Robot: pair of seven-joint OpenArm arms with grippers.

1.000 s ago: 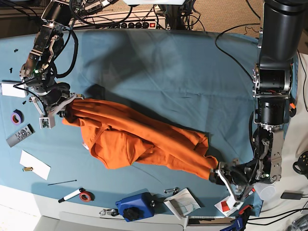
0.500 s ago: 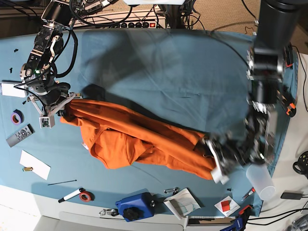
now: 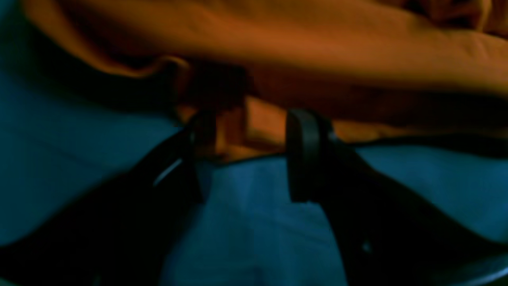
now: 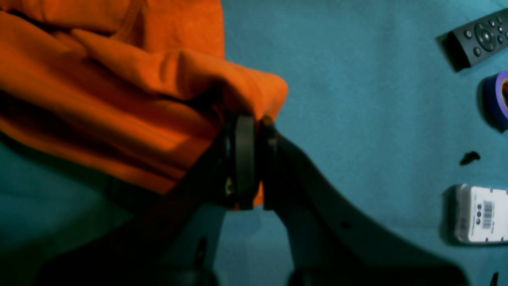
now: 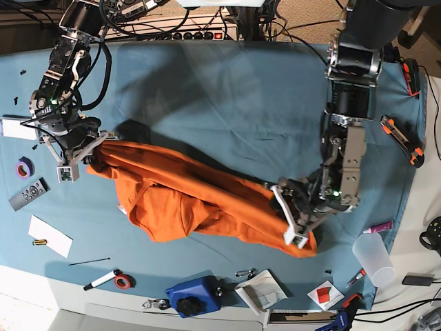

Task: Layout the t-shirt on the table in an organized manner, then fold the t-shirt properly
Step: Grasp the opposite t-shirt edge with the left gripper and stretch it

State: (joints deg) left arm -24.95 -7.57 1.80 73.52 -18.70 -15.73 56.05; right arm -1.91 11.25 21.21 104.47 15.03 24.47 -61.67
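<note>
T-shirt [image 5: 200,200] bunched in a long orange ridge across the middle of the table [image 5: 234,103], running from near the left edge toward the right front corner. Clamped at its left end by the right gripper [image 4: 254,159], jaws pressed together on a fold of cloth, as one second ago. Changed since then: left gripper [image 5: 293,221] swung in from the right front corner and now over the shirt's right end, jaws apart, one finger [image 3: 305,155] either side of an orange fold at the cloth's edge; not clear whether yet touching it. Shirt's right tail reaching a little farther right than before.

Near the left edge: remote [image 5: 29,194], purple tape roll [image 5: 25,167], white labelled box [image 4: 482,214], white card [image 5: 49,236]. Along the front edge: marker [image 5: 103,278], red tape roll [image 5: 123,281], blue case [image 5: 193,295], notepad [image 5: 262,289]. Clear cup [image 5: 371,256] by the right front corner, uncovered now. Nothing lying on the shirt itself.
</note>
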